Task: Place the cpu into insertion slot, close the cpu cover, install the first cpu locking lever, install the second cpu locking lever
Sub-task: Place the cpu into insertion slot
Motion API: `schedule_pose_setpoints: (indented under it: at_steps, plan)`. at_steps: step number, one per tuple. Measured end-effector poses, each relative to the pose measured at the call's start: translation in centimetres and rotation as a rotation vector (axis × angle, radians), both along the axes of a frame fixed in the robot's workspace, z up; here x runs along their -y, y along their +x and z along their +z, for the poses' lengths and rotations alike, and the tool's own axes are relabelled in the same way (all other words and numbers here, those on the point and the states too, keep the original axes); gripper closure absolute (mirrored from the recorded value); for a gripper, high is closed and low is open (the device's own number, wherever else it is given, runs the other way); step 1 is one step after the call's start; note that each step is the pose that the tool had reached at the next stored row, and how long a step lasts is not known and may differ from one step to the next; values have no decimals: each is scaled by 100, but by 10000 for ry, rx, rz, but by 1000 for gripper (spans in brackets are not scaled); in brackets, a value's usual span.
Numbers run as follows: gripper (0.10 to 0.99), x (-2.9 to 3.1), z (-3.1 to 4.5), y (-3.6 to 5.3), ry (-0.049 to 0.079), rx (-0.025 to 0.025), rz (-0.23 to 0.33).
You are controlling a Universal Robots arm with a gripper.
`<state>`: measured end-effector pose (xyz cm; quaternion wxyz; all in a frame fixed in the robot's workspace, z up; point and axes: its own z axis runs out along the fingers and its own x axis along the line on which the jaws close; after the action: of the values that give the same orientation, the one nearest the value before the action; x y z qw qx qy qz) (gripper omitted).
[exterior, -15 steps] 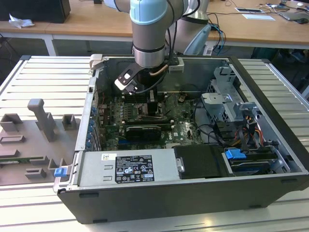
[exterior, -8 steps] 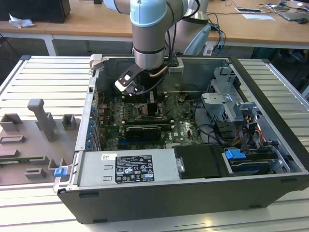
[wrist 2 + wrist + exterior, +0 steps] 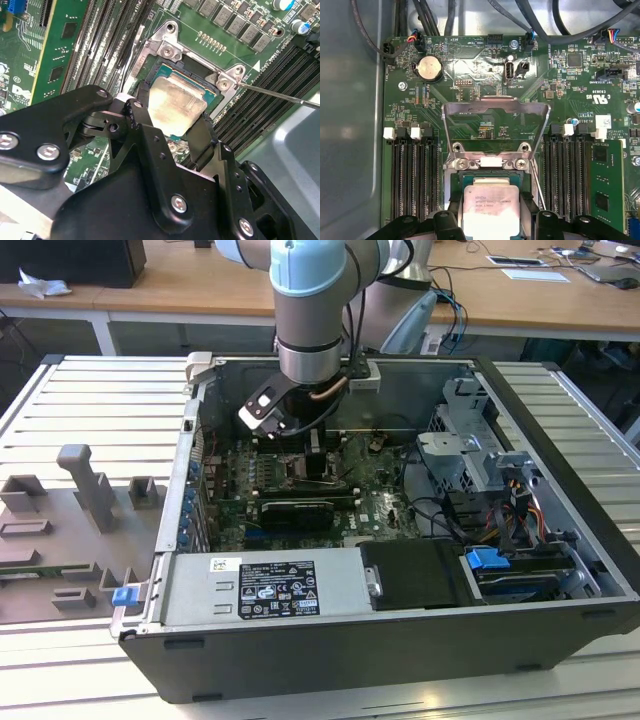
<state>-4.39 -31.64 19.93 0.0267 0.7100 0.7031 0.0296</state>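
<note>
Gripper [image 3: 172, 112] clamped on the cpu [image 3: 172, 97], over the insertion slot [image 3: 159, 64], cpu cover [image 3: 470, 106] tilted open, at ten o'clock from the computer case [image 3: 350, 650] middle in the exterior view.

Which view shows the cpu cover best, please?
The first wrist view: the cpu cover stands open, its whole frame facing the camera. The second wrist view foreshortens it; the exterior view leaves it too small to judge.

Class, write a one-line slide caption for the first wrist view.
End effector grips the cpu at the insertion slot, with the cpu cover raised open.
</note>
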Motion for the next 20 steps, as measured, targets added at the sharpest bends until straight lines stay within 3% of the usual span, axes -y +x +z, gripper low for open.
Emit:
schedule_pose_setpoints:
  at_steps: [6,7,12,14,18,20]
  plan:
    - [533,0,-1,0,0,0,-1]
    - [471,0,-1,0,0,1,-1]
    - [471,3,-2,0,1,2,-2]
    - [553,4,-1,0,0,1,-2]
    - [553,5,-1,0,1,1,-1]
    - [478,6,-1,0,0,1,-1]
